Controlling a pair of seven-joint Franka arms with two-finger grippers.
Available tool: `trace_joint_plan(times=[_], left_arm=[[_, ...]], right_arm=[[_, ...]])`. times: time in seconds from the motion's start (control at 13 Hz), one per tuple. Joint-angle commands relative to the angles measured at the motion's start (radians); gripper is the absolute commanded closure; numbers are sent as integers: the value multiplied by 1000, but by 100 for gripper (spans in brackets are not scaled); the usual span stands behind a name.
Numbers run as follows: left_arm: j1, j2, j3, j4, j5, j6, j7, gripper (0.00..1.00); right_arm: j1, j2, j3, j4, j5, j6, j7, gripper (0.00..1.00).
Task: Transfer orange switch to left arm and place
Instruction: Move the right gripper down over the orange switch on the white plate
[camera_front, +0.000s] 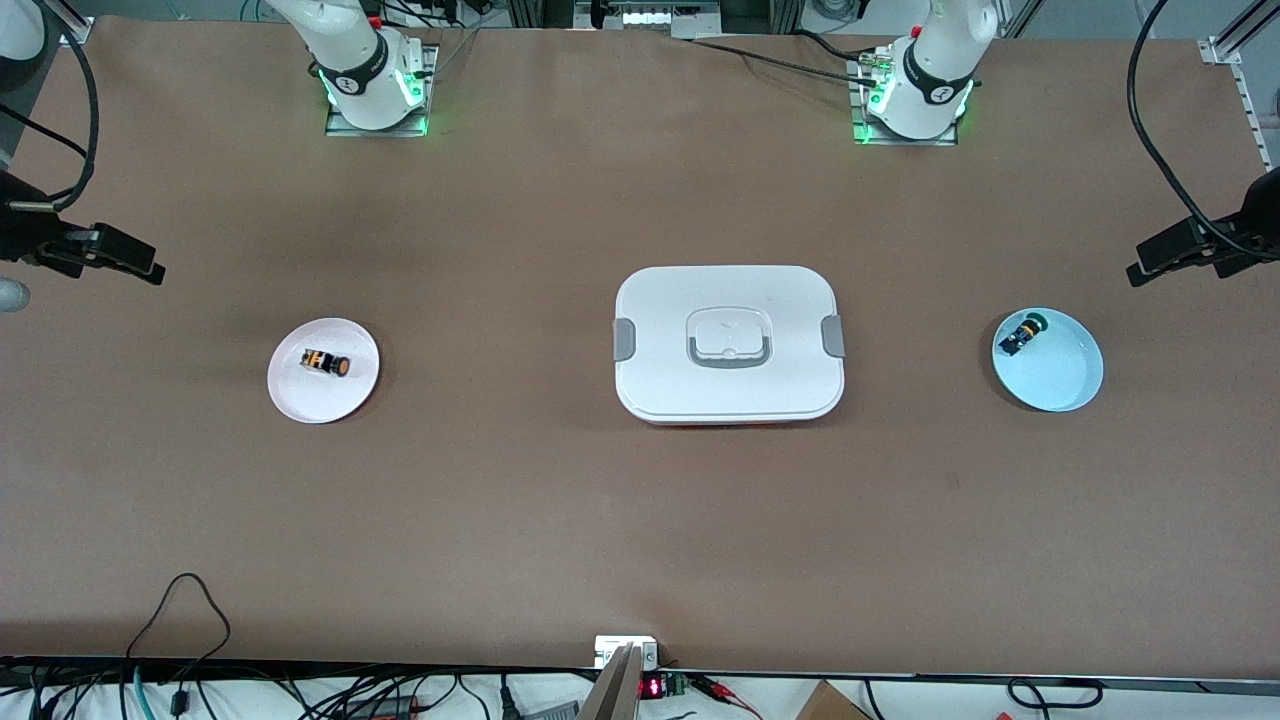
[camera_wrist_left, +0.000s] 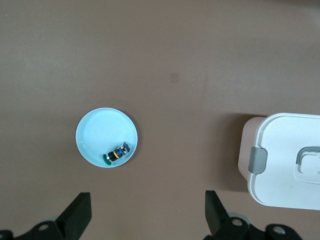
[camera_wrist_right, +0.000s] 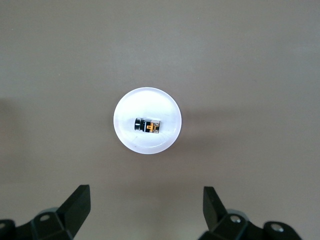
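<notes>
The orange switch (camera_front: 325, 362) lies on its side on a small white plate (camera_front: 310, 402) toward the right arm's end of the table; the right wrist view shows the switch (camera_wrist_right: 147, 126) on that plate (camera_wrist_right: 147, 102). My right gripper (camera_front: 140, 262) hangs high over the table near this plate, and its jaws (camera_wrist_right: 146, 190) stand open and empty. The white box (camera_front: 730, 392) with grey latches sits shut at the table's middle. My left gripper (camera_front: 1150, 262) hangs high over the left arm's end, open (camera_wrist_left: 147, 196) and empty. A corner of the box (camera_wrist_left: 285, 160) appears in the left wrist view.
A light blue plate (camera_front: 1060, 378) toward the left arm's end holds a small switch with a green cap (camera_front: 1022, 332); the left wrist view shows that switch (camera_wrist_left: 116, 153) and its plate (camera_wrist_left: 100, 130). Bare brown table lies between each plate and the box.
</notes>
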Motion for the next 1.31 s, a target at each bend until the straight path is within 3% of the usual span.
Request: trace_joint_plan(times=[0.0, 0.62, 1.0, 1.23], left_arm=[[2, 5, 1, 20, -20, -8, 21, 0], [2, 5, 1, 20, -20, -8, 21, 0], [2, 5, 1, 20, -20, -8, 19, 0], [2, 5, 1, 20, -20, -8, 19, 0]], right_arm=[[-3, -10, 2, 6, 6, -13, 15, 0], [12, 11, 3, 6, 2, -21, 14, 0], [26, 106, 5, 6, -1, 8, 5, 0], [29, 166, 3, -12, -59, 25, 21, 0]])
